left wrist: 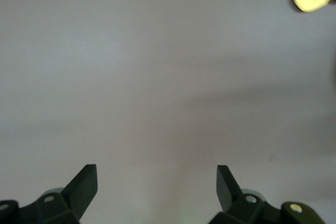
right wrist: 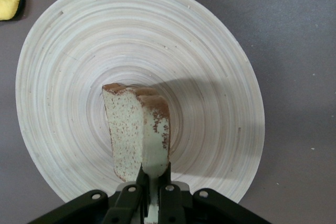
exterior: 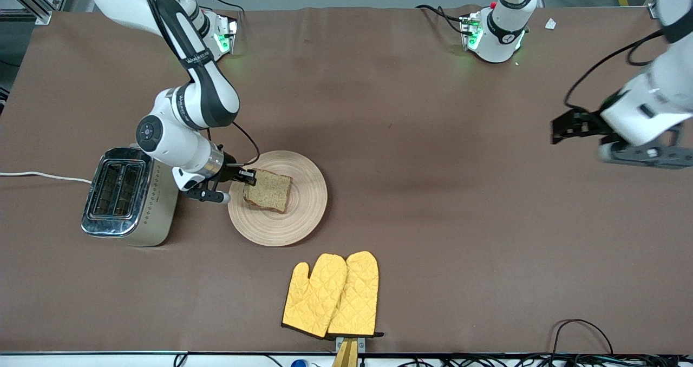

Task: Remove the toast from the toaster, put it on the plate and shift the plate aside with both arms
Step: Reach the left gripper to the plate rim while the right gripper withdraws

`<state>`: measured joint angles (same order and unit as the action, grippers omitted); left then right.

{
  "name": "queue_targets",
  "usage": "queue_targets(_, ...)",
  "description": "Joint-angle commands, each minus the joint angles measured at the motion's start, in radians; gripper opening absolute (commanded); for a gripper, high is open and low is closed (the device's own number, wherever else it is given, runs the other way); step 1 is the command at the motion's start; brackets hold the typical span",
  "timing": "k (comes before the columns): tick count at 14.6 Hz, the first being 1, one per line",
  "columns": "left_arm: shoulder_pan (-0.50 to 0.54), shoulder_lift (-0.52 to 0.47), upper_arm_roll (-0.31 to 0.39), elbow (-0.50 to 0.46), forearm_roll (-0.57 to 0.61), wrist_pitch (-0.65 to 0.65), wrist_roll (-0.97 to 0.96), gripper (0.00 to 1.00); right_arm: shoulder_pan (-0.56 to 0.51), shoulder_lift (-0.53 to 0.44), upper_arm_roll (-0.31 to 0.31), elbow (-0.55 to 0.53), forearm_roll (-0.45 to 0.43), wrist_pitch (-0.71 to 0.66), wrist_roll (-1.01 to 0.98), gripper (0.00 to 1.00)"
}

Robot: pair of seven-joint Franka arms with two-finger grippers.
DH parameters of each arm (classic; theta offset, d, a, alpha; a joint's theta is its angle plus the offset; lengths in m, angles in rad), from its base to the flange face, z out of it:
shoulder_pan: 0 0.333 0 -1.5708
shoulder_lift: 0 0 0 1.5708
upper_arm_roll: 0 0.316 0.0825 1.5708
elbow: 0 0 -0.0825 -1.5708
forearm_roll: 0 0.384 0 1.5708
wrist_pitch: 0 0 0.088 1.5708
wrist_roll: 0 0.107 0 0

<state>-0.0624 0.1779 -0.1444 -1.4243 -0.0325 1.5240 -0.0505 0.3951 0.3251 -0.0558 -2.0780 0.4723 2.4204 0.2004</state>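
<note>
We see the right black gripper (exterior: 250,177) pinching the speckled brown toast slice (exterior: 268,190) over the round pale wooden plate (exterior: 303,215); the left black gripper (exterior: 566,127) moves, spread wide.

1. The toaster (exterior: 130,196) stood just beside the plate (exterior: 303,215) at its 9 o'clock.
2. Yellow oven mitts (exterior: 331,295) lay near its 5 o'clock.
3. Bare surface (exterior: 460,194) stretched from its 3 o'clock.

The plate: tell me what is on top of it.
On the plate is one slice of toast, gripped at its edge by the right gripper. Whether the slice rests on the wood or hangs just above it cannot be seen. The left gripper moves, open, over bare table.
</note>
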Motion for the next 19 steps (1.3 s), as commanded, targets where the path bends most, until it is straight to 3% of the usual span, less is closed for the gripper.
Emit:
queue_targets(1,-0.029,0.075,-0.03,0.008,-0.097,0.036,-0.087,1.0,-0.004,-0.024,0.005,-0.034,0.031,0.017,-0.03,0.0)
queue_targets(6,-0.08,0.274,-0.032,0.007,-0.358,0.186,-0.195,1.0,-0.016,0.028,0.002,-0.036,0.023,0.04,-0.041,0.01)
queue_targets(11,-0.135,0.458,-0.032,0.004,-0.605,0.44,-0.238,1.0,-0.022,0.063,0.002,-0.04,0.022,0.075,-0.047,0.02)
queue_targets(12,-0.16,0.492,-0.032,0.004,-0.654,0.5,-0.238,1.0,-0.022,0.063,0.002,-0.04,0.022,0.069,-0.044,0.12)
queue_targets(13,-0.184,0.526,-0.032,0.002,-0.705,0.568,-0.238,1.0,-0.03,0.063,0.002,-0.037,0.022,0.062,-0.045,0.45)
queue_targets(14,-0.22,0.563,-0.032,0.004,-0.76,0.65,-0.238,1.0,-0.041,0.063,0.002,-0.039,0.022,0.06,-0.045,0.71)
queue_targets(15,-0.258,0.593,-0.032,0.004,-0.806,0.726,-0.236,1.0,-0.044,0.062,0.002,-0.039,0.022,0.059,-0.045,0.91)
queue_targets(16,-0.292,0.629,-0.031,0.007,-0.843,0.792,-0.232,1.0,-0.053,0.061,0.001,-0.04,0.022,0.057,-0.047,1.0)
queue_targets(19,-0.375,0.718,-0.035,0.057,-0.894,0.904,-0.2,1.0,-0.068,0.049,-0.001,-0.033,0.02,0.008,-0.045,1.0)
